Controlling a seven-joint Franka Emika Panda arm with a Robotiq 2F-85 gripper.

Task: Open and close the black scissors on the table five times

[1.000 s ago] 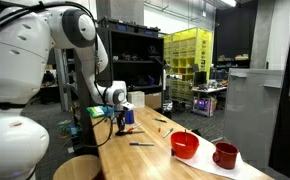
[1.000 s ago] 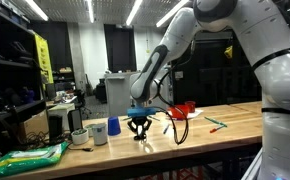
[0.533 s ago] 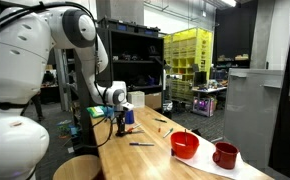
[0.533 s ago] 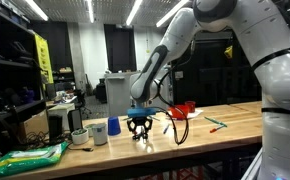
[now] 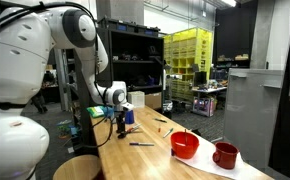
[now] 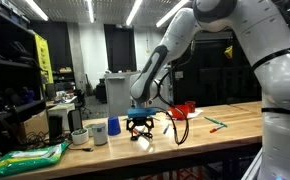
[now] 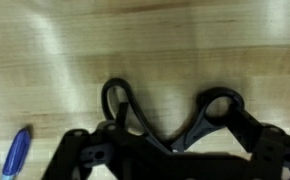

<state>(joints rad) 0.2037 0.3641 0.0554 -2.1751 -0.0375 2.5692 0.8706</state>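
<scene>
Just beneath the claw (image 6: 137, 130), on the pale wood table (image 6: 225, 130), lie the black loop-handled scissors (image 7: 187, 133), handles splayed; the claw stands wide astride them. Cycles done cannot be judged; closing seems next.

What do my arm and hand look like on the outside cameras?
The arm is glossy white with rounded joint housings; a thin black cable loops along it. The hand is black, with a blue band above it. No markings legible.

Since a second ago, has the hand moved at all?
Not noticeably: the hand stays in place beside the blue cup, only its fingers have opened wider; no sideways shift shows.
</scene>
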